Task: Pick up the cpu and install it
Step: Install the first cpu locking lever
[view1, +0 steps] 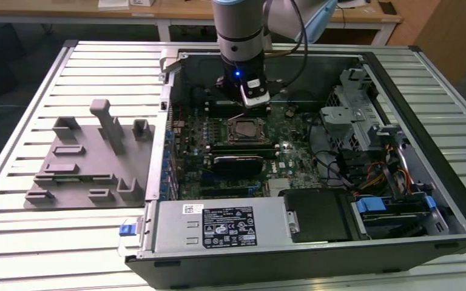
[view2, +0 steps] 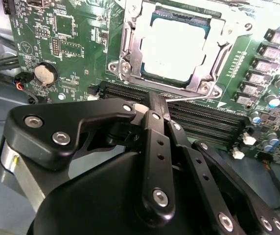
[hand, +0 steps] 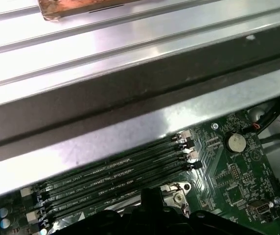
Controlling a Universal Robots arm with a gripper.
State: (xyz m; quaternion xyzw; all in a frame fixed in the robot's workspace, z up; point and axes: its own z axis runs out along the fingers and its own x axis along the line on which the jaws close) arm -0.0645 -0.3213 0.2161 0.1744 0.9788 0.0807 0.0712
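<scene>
The cpu point(view2: 175, 46) already sits flat in its socket on the motherboard, its pale metal top facing up inside the square socket frame point(view2: 130, 54). In the second wrist view it fills the frame's opening squarely, edges parallel to the frame's sides, with nothing resting on top of it. In the exterior view the same chip point(view1: 244, 128) shows as a small dark-rimmed square near the middle of the green motherboard point(view1: 293, 142).

The gripper point(view2: 152, 105) is beside the chip, not on it. In the second wrist view its black fingers point(view2: 155, 122) come together at a narrow tip with no visible gap, and nothing is held between them; the tip hangs over the row of memory slots point(view2: 203, 122) that runs along one side of the socket. So the cpu lies just beyond the fingertips, across those slots, and the gripper is apart from it and not touching. In the exterior view the gripper point(view1: 253, 100) hangs down from the arm just on the far side of the socket, close above the board.

The first wrist view shows the memory slots point(hand: 110, 178), the coin cell battery point(hand: 236, 142) and the inside wall of the computer case point(hand: 130, 83).

Judging from how things lie, the placing itself looks done: chip seated, fingers closed on nothing.

Further out, the open computer case point(view1: 427, 121) lies on its side on the slatted metal table point(view1: 31, 242), and the grey plastic fixture point(view1: 87, 160) with upright blocks stands on the table toward the exterior view's left, well apart from the arm.
</scene>
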